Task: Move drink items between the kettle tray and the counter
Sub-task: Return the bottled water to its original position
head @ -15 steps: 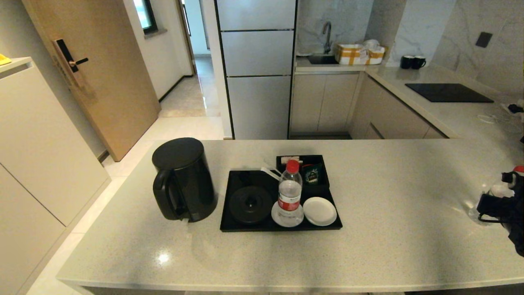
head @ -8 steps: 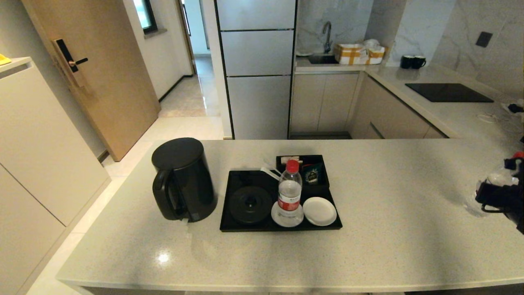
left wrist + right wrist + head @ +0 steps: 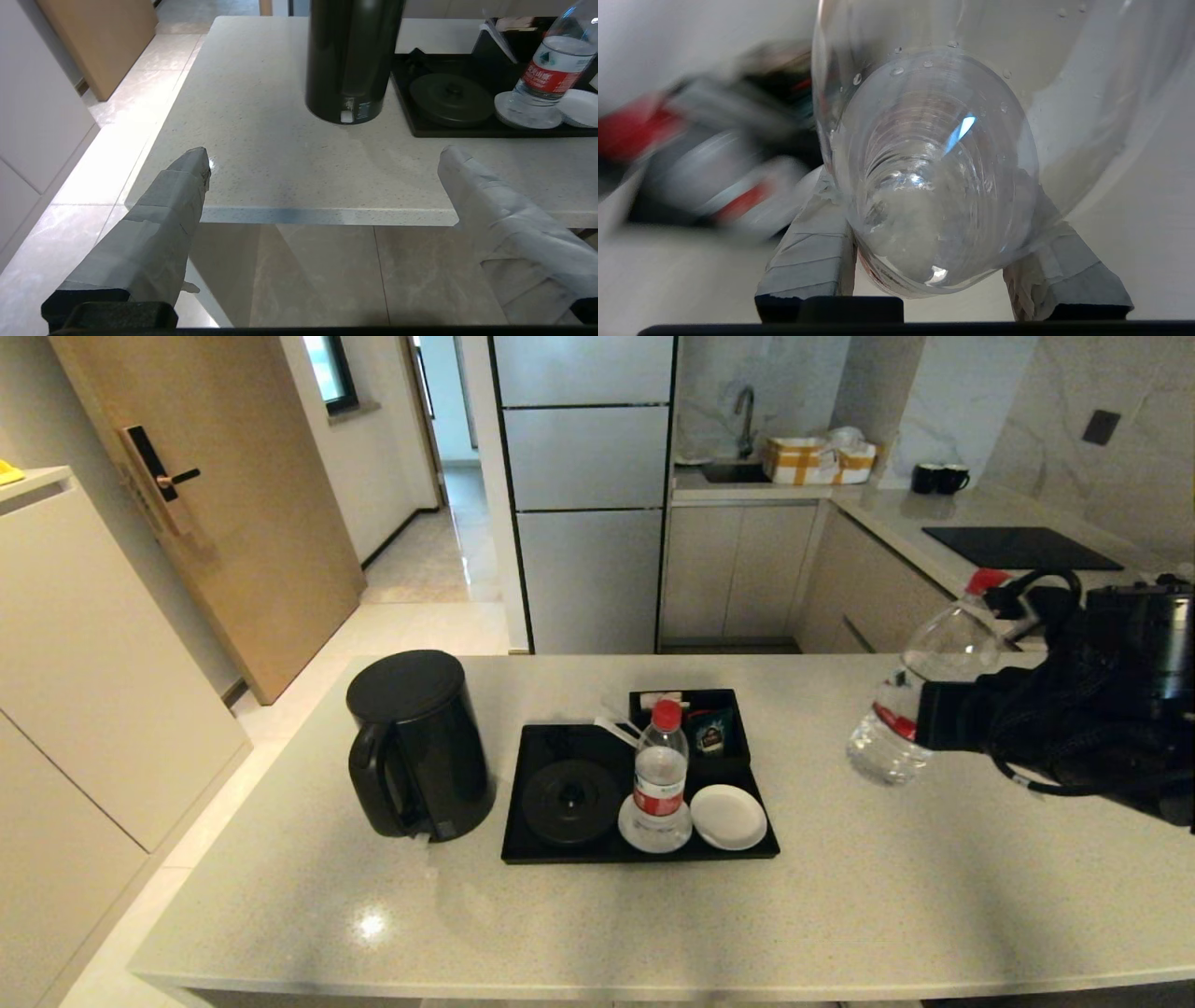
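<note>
While your right gripper [image 3: 920, 733] carries its water bottle [image 3: 910, 695] in the air over the right part of the counter [image 3: 840, 915], the worst thing that could happen is a slip. The fingers [image 3: 810, 254] clamp the label band on the lower body, so most of the bottle hangs beyond them. It looks part full, and a fast swing could slosh the water and twist it in the pads.

That bottle is tilted, not upright. Its long axis runs from the base, low and to the left, up to the red cap [image 3: 985, 581], high, to the right and farther away. Set it down at that lean and it would land on the edge of its base and could topple, so I judge it needs righting first.

On the kettle tray [image 3: 523, 845], left of the carried bottle and well apart from it, a second bottle [image 3: 661, 775] stands upright on a white saucer [image 3: 627, 831], cap up. An empty saucer [image 3: 728, 817] lies just beside it on the right. Come in low from the right and you could knock that standing bottle over.

Your left gripper [image 3: 322, 186] hangs off the counter's near edge with its fingers spread wide, holding nothing.
</note>
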